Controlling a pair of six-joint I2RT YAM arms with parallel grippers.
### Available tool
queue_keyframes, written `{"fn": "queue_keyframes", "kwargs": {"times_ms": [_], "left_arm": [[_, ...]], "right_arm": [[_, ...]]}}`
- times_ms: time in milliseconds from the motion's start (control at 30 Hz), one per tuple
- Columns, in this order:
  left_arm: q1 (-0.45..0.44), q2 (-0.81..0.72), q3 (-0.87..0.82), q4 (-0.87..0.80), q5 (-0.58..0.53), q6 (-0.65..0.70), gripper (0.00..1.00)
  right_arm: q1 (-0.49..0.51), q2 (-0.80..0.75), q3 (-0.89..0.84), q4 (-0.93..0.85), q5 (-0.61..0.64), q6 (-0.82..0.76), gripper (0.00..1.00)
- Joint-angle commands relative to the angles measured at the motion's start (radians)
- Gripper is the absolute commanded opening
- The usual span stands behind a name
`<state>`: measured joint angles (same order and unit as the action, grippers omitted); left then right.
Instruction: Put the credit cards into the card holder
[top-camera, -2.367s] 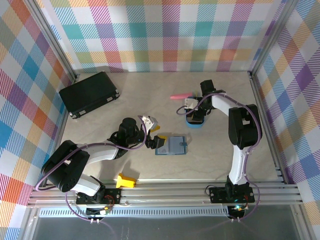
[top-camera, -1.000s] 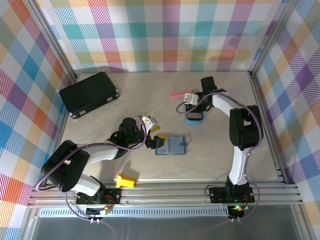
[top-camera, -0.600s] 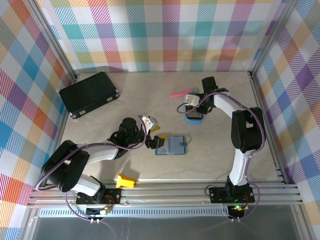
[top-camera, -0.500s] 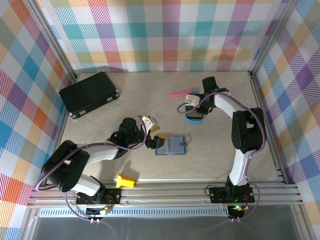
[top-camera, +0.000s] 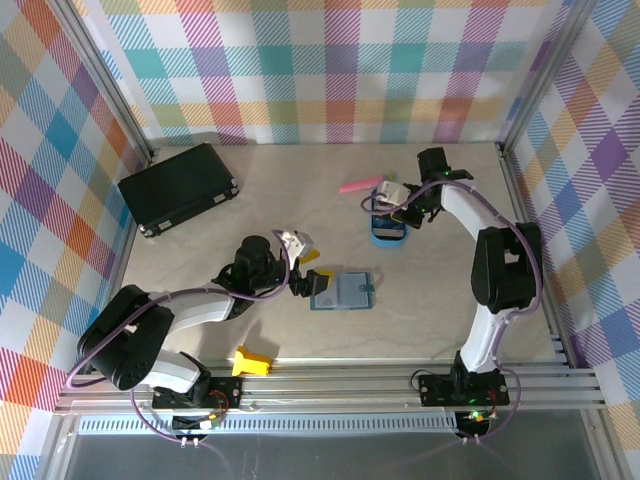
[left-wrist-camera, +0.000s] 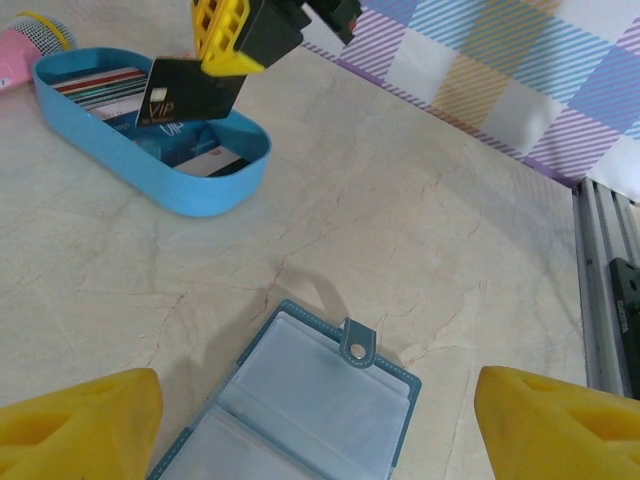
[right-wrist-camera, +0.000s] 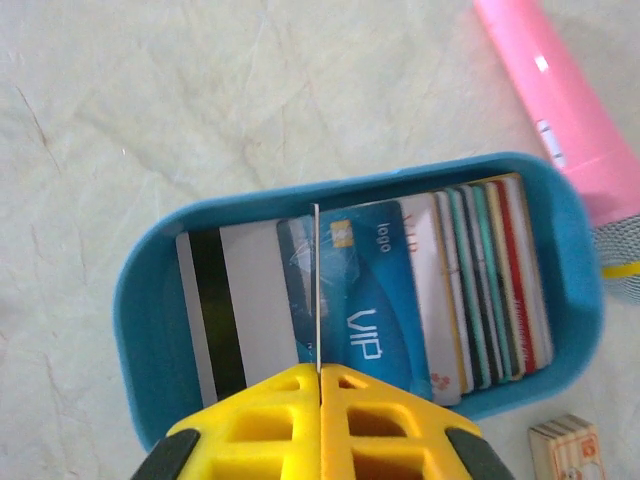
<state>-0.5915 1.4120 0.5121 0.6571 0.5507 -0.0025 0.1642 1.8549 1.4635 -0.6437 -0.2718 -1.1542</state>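
Between right jaws: credit card (left-wrist-camera: 190, 90) is hanging pinched over tray (right-wrist-camera: 150, 300).
Before spread left jaws: card holder (left-wrist-camera: 300, 410) is lying open.

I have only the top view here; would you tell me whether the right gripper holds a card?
Observer: Yes. The right gripper is shut on one dark card marked VIP, held over the tray.
Operator: Thank you. Is the holder ready?
Observer: The holder lies open, clear pockets up, and I see no card in them.
Operator: And the left gripper?
Observer: The left gripper is open, with one fingertip above the holder and the other beyond its back edge.
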Motion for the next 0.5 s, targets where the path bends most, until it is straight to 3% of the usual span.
{"fn": "queue_keyframes", "kwargs": {"times_ms": [0, 67, 267, 467], "left_arm": [[-0.004, -0.048, -0.018, 0.039, -0.045, -0.066, 0.81], [-0.004, -0.073, -0.021, 0.033, -0.095, -0.121, 0.81], [-0.004, -0.166, 0.008, -0.050, -0.218, -0.360, 0.81], [-0.004, -0.232, 0.089, -0.161, -0.242, -0.675, 0.75]], "right_arm": [[-0.021, -0.094, -0.013, 0.044, -0.110, 0.199, 0.00], [-0.038, -0.138, -0.024, 0.056, -0.174, 0.354, 0.00], [-0.112, -0.322, -0.124, 0.204, -0.492, 1.057, 0.00], [-0.114, -0.478, -0.275, 0.412, -0.684, 1.666, 0.00]]}}
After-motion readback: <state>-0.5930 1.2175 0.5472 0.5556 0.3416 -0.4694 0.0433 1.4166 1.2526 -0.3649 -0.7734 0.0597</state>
